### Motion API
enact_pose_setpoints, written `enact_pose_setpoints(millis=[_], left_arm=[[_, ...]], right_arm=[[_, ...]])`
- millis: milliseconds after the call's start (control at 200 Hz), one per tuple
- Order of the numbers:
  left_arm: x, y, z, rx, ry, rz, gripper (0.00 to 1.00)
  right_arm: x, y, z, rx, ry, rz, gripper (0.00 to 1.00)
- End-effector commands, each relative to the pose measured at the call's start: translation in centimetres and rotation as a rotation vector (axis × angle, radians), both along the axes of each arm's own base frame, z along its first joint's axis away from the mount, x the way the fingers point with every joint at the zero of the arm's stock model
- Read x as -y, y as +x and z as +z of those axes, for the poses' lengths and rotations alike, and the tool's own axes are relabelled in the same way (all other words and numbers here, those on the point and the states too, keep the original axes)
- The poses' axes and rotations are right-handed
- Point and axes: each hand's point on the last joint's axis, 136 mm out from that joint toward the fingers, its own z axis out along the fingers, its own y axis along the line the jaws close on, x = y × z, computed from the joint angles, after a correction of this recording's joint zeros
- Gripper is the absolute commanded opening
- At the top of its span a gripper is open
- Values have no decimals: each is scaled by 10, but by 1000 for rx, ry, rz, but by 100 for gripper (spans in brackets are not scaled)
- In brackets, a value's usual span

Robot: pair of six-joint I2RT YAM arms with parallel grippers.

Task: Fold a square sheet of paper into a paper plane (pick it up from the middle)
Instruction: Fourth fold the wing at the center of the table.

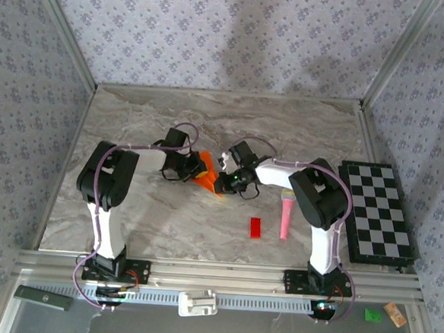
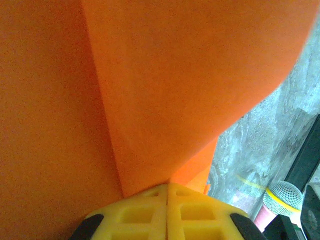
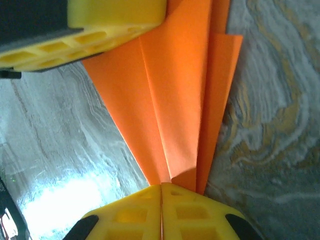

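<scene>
Tightly, paper plane (image 3: 180,100) pinched in left fingers (image 2: 142,216), right fingers (image 3: 135,216)

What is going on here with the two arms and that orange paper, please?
Both arms are working on the orange paper in the middle of the table. The left fingers and the right fingers are each shut on it from opposite sides, holding it between them. The paper is already folded into layers, with long creases that narrow towards the right fingers, so the plane looks partly made. A red block and a pink microphone lie apart from it, untouched.
</scene>
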Motion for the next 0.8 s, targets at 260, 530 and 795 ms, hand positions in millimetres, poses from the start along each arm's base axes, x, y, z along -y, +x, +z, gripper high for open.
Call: enact_pose_setpoints(millis=[260, 530, 795], left_arm=[[-29, -19, -44, -127, 152, 43, 7], [-19, -16, -39, -119, 114, 34, 7], [-16, -14, -35, -116, 96, 34, 8]], right_arm=[[31, -27, 16, -52, -44, -27, 8], [10, 11, 34, 72, -63, -24, 7], [-8, 24, 19, 63, -83, -6, 5]])
